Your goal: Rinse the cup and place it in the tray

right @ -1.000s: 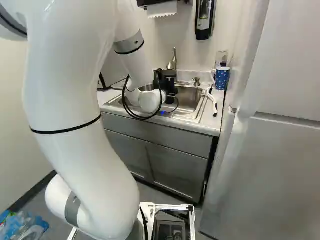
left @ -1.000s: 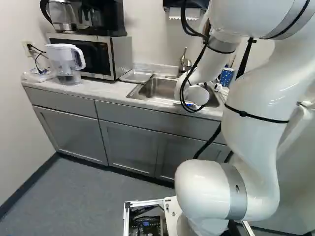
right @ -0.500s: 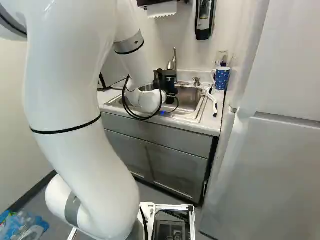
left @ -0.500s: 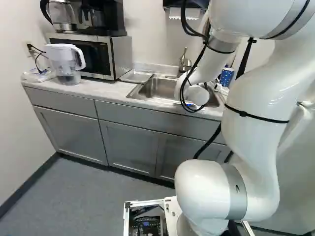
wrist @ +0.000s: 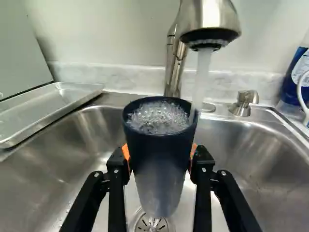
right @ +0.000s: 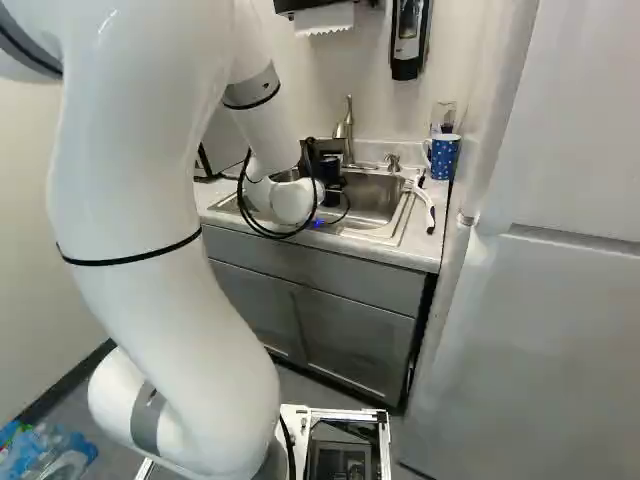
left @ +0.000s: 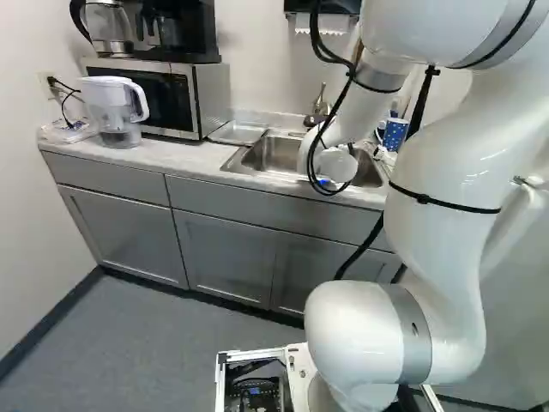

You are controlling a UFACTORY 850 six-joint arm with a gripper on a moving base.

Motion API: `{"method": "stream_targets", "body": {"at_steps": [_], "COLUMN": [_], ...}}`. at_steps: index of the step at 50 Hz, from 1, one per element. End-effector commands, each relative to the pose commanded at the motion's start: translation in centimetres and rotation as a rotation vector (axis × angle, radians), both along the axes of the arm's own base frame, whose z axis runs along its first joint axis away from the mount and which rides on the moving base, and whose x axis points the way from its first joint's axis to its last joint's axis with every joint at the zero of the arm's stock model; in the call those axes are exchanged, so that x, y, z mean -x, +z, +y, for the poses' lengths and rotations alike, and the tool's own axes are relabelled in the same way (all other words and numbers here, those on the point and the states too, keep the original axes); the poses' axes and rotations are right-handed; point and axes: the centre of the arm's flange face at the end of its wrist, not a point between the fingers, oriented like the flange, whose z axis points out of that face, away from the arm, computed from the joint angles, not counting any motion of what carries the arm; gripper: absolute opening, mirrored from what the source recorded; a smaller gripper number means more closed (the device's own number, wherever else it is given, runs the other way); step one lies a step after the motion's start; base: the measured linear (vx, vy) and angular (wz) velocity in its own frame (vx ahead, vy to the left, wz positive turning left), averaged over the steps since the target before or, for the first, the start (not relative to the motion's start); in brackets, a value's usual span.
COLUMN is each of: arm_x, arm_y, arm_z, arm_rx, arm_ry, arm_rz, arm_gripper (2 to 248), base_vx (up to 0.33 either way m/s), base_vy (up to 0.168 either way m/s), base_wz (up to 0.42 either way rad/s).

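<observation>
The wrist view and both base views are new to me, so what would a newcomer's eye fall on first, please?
First, the dark cup, brimming with frothy water between the orange pads of the gripper above the sink, a stream from the faucet meeting its rim. Then the big white arm, right of the middle in the left base view.
</observation>
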Motion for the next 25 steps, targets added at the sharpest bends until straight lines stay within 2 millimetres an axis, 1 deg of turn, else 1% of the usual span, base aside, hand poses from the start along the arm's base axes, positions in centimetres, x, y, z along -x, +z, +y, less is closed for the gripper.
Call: {"method": "stream_targets", "body": {"at_steps": [13, 25], "arm_x": [-0.1, -0.7], "arm_y": [0.0, 0.1], "arm_z": [1.9, 3.7], "arm_rx": [0.000, 0.000], "arm_ry": [0.039, 0.075], "arm_rz": [0.000, -0.003], "arm_gripper": [126, 126], "base_vx": [0.000, 0.000], "base_vy": [0.000, 0.000], "base_wz": [0.000, 0.000]}}
